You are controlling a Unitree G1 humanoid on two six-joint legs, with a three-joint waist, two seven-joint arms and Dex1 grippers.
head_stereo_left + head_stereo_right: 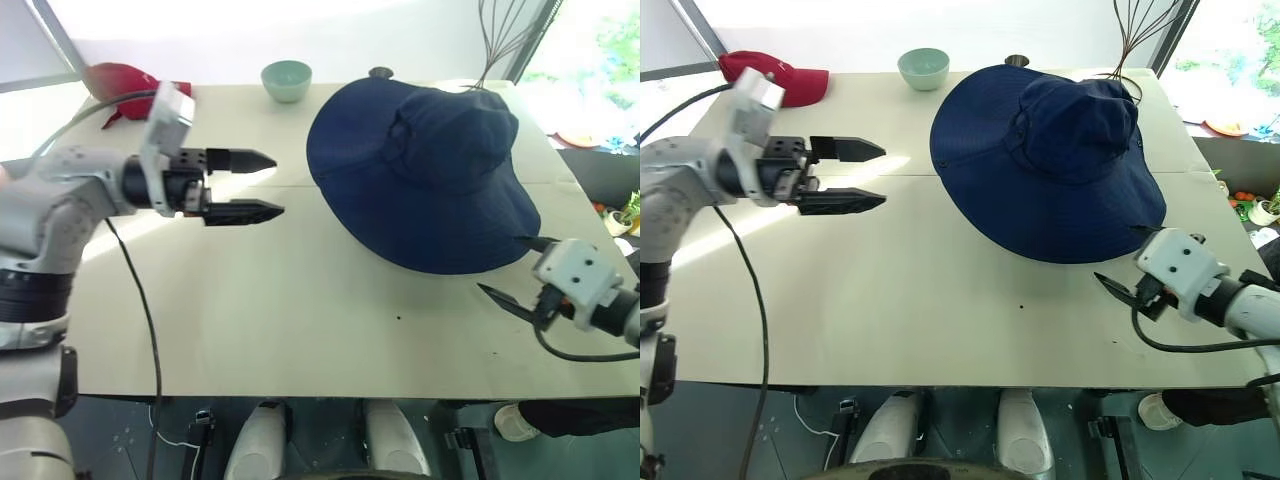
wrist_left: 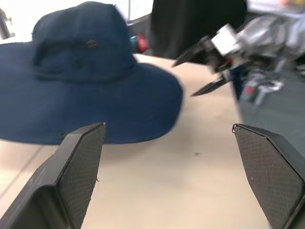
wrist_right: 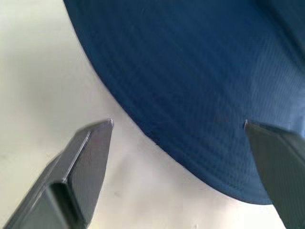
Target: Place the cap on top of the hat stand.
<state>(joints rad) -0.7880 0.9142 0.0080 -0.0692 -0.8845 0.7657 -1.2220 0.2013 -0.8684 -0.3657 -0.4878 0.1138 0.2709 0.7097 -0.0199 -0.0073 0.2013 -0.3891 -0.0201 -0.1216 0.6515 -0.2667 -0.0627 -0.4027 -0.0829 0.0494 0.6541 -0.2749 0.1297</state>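
The cap [image 1: 430, 170], a big navy sun hat with a wide floppy brim, rests crown up on the right half of the pale table [image 1: 300, 320]. The hat stand is behind the cap. My left gripper [image 1: 279, 185] hovers open to the left of the brim, pointing at it with nothing between its fingers. My right gripper [image 1: 498, 263] is open at the brim's near right edge, holding nothing. In the right wrist view the brim's edge [image 3: 190, 95] lies just ahead of the open fingers. The left wrist view takes in the cap [image 2: 81, 71] and the right gripper [image 2: 190, 71] beyond it.
A red baseball cap [image 1: 125, 80] lies at the far left corner and a pale green bowl [image 1: 287, 80] stands at the back. The tall wire hat stand [image 1: 505, 40] rises behind the hat. A small dark round thing [image 1: 380, 72] sits by the far edge.
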